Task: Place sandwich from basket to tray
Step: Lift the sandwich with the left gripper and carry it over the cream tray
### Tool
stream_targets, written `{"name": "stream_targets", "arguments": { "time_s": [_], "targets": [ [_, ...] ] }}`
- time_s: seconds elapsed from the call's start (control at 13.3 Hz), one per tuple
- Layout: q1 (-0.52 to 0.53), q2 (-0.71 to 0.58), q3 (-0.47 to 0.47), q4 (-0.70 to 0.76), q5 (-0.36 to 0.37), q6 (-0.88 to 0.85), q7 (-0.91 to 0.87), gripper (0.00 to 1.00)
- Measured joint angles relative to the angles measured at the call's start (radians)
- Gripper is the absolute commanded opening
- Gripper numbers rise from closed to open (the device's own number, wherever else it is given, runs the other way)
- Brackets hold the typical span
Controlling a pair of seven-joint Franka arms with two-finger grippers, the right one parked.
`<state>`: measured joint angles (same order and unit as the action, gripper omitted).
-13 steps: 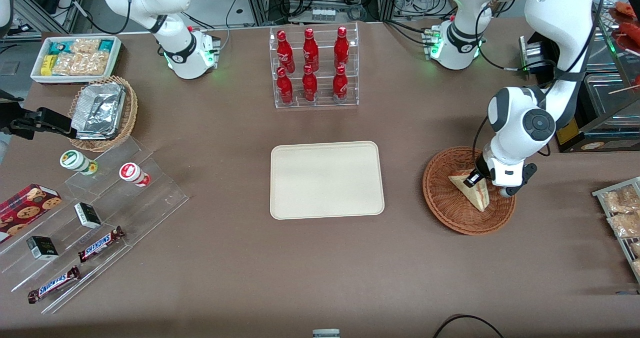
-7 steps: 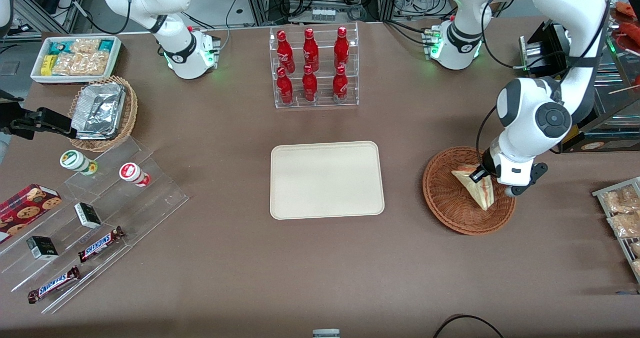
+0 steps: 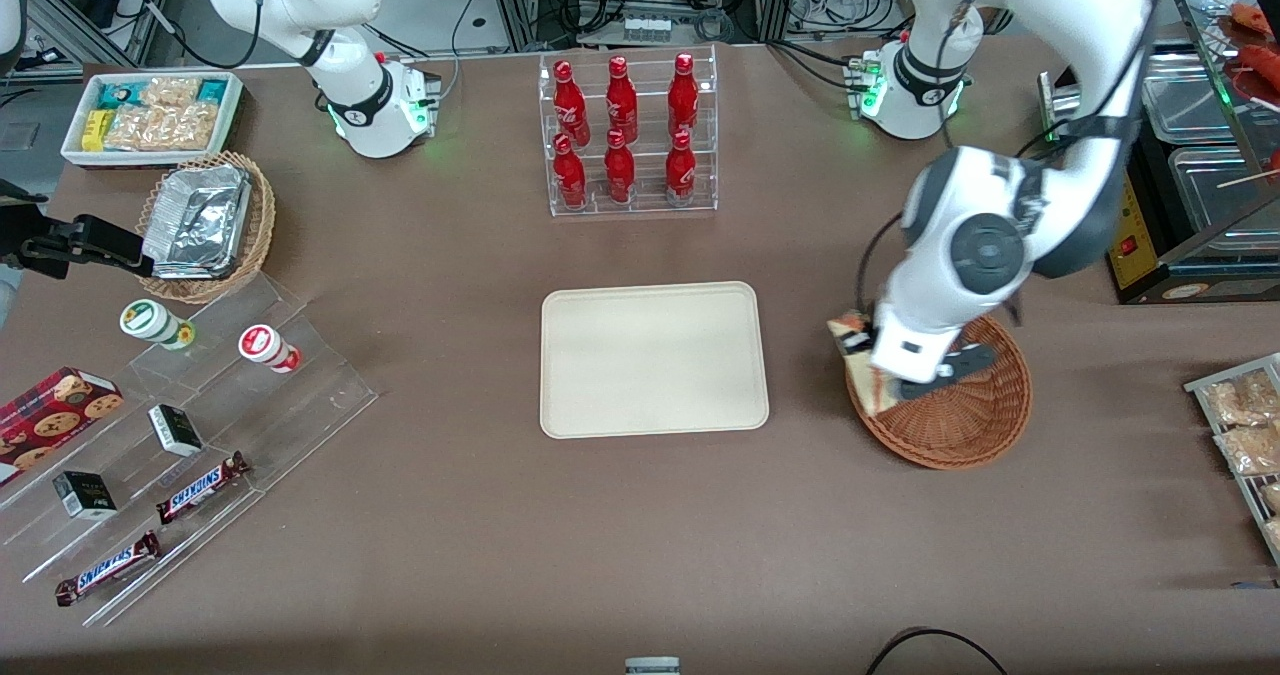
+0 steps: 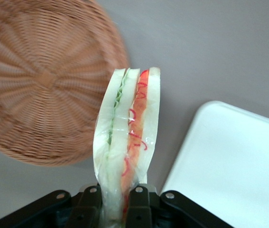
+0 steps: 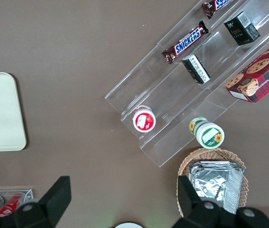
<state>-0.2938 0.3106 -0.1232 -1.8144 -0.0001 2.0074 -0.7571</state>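
The left arm's gripper [image 4: 117, 202] is clamped on the sandwich [image 4: 127, 142], its two fingers [image 4: 89, 202] pinching the bread faces at one end of the wedge so that the cut edge, with its green, red and pale layers, points away from the wrist. In the front view the sandwich [image 3: 858, 347] hangs lifted above the rim of the reddish-brown wicker basket [image 3: 965, 420], at the basket's edge nearest the cream tray [image 3: 653, 358], and clear of the weave. The tray is bare and lies near the basket, toward the parked arm's end of the table.

The wedge looks light and soft: a glossy clear wrap covers it, so the surface is probably slippery, and the bread would likely squash or the layers slide apart under a hard squeeze. Flat pressure across the two bread faces, as here, seems the sound hold. Held only at one end, it may droop or pivot during the carry.
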Motion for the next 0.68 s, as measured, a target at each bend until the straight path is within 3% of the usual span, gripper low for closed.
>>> {"name": "stream_targets", "arguments": {
  "time_s": [0.68],
  "targets": [
    [-0.307, 0.292, -0.001, 0.253, 0.0, 0.021, -0.222, 0.0]
  ]
}}
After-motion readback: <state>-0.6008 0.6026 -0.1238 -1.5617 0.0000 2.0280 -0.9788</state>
